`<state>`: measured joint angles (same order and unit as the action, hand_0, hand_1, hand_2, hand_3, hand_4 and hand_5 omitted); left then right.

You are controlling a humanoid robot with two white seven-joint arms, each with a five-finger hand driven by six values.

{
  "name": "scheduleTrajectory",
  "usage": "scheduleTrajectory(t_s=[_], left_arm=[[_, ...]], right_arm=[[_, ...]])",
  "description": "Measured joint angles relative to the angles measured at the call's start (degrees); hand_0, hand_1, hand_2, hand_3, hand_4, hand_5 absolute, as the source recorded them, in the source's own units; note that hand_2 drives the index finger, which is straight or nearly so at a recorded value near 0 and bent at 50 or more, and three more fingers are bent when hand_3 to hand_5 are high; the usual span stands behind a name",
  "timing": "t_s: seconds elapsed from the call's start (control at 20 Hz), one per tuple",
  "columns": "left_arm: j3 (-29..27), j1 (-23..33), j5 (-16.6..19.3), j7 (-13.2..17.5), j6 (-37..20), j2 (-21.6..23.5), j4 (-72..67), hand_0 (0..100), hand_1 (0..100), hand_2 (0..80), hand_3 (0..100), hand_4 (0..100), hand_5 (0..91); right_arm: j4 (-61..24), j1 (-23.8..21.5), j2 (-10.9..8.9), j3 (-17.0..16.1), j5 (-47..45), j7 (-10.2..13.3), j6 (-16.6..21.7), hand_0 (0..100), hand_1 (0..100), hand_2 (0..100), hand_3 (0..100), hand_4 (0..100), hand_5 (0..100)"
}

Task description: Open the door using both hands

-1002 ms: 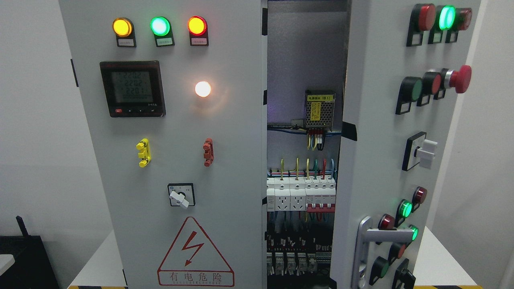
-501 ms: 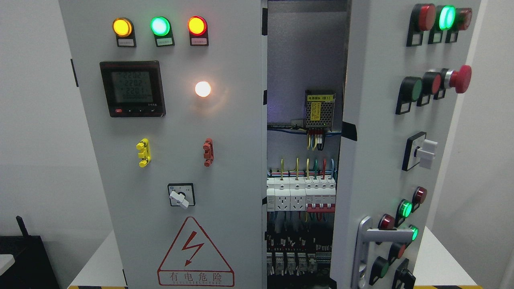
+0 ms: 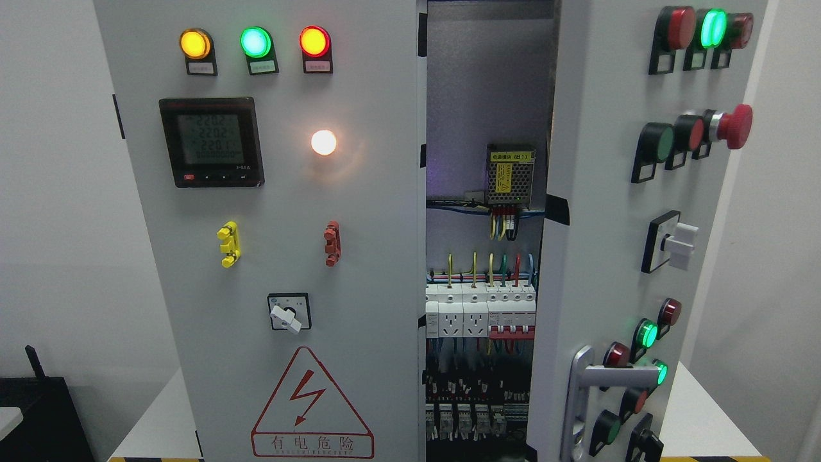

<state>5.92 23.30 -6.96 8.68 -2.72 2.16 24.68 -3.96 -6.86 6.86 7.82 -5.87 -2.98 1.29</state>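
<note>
At right, grey door (image 3: 603, 212) ajar, handle (image 3: 587, 391) silver

bright, even light | sharp | lamp (image 3: 324, 142) glare | interior dim

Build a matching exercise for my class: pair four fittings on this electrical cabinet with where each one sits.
Things:
1. digital meter
2. red mushroom button
3. silver door handle
4. warning triangle

Places:
A. bottom of the left door
B. upper part of the open right door
C. upper left door, under the three lamps
D. lower edge of the open right door

Pairs: 1-C, 2-B, 3-D, 4-A
</note>
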Motion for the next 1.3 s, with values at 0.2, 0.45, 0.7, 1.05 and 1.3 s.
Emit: scheduleTrajectory(t_s=[0.2,0.45,0.7,1.05,1.3], left_arm=[[0.56,11.13,-4.11,-0.07,0.19,3.49,17.42,0,0,0.0,0,3,0.0],[-1.97,22.49,-12.54,-0.08,-2.04,9.02,39.23,0,0,0.0,0,3,0.0],[-7.43,29.54,-20.87,1.06,-10.77,14.51,55.42,0,0,0.0,0,3,0.0],[-17.27,34.49,-32.52,4.56,-15.63,21.57,70.02,0,0,0.0,0,3,0.0],[-24.73,35.83,-40.56,6.86,-15.92,26.27,76.23,0,0,0.0,0,3,0.0]], right_arm=[[0.00,0.00,0.00,0.00,0.00,0.00,0.00,11,0,0,0,0,0],[0.00,0.00,0.00,0.00,0.00,0.00,0.00,11,0,0,0,0,0],[0.00,0.00,0.00,0.00,-0.01,0.00,0.00,11,0,0,0,0,0],[0.00,0.00,0.00,0.00,-0.01,0.00,0.00,11,0,0,0,0,0],[0.00,0.00,0.00,0.00,-0.01,0.00,0.00,11,0,0,0,0,0]])
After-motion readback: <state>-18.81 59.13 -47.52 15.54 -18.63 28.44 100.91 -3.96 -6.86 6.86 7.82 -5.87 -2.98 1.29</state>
